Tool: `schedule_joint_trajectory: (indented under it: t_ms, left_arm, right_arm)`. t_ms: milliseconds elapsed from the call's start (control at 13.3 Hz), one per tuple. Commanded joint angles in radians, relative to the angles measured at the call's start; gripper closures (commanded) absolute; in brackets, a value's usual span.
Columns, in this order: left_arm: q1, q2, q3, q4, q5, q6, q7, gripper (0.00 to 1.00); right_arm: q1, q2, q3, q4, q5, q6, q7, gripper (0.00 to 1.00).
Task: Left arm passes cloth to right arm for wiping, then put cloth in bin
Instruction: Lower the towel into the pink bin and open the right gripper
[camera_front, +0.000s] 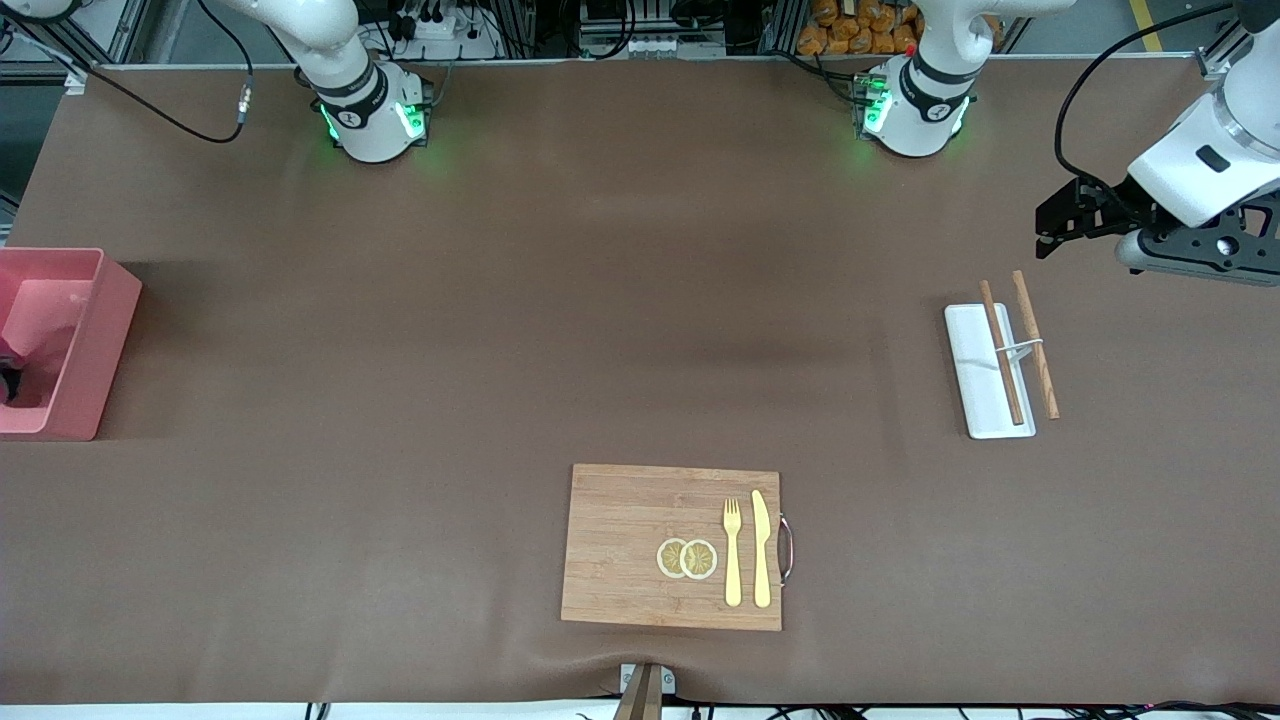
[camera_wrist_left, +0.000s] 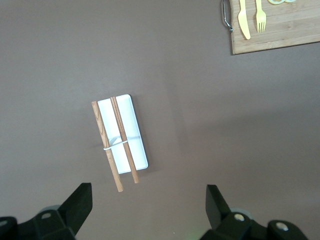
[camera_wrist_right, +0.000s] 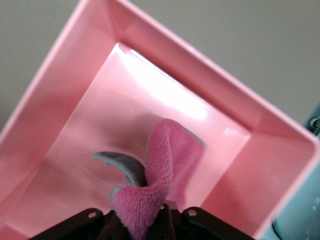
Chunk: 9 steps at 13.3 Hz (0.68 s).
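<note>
The pink bin (camera_front: 112, 330) stands at the right arm's end of the table. My right gripper (camera_wrist_right: 150, 216) is inside the bin's opening and is shut on the magenta-pink cloth (camera_wrist_right: 167, 165). The cloth hangs from the jaws over the bin's floor, within its walls (camera_wrist_right: 200, 75). In the front view only a dark part of this gripper (camera_front: 8, 380) shows at the bin's edge, and the cloth is hidden there. My left gripper (camera_front: 1050, 222) is open and empty in the air near the white tray (camera_front: 975, 370). It also shows in the left wrist view (camera_wrist_left: 149, 201).
The white tray (camera_wrist_left: 131, 130) carries two wooden chopsticks (camera_front: 1003, 350) at the left arm's end. A wooden cutting board (camera_front: 625, 545) with lemon slices (camera_front: 687, 558), a yellow fork (camera_front: 732, 550) and a yellow knife (camera_front: 761, 548) lies near the front camera.
</note>
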Motion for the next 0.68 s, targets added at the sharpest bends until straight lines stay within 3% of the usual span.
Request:
schedule_joint_trajectory:
  t_ms: [0,300,601]
  left_arm:
    - [0.007,-0.006,-0.005,0.008,-0.013,0.0,-0.001,0.0]
    - [0.007,-0.006,-0.005,0.008,-0.011,0.0,-0.001,0.0]
    - [0.007,-0.006,-0.005,0.008,-0.011,0.003,-0.001,0.0]
  right_arm:
    - [-0.026,0.05,0.028,0.045,0.001,-0.015,-0.018,0.0]
    - [-0.015,0.032,0.039,0.056,0.001,-0.044,-0.003,0.0]
    - [0.037,0.018,0.079,0.211,-0.005,-0.309,0.043,0.0]
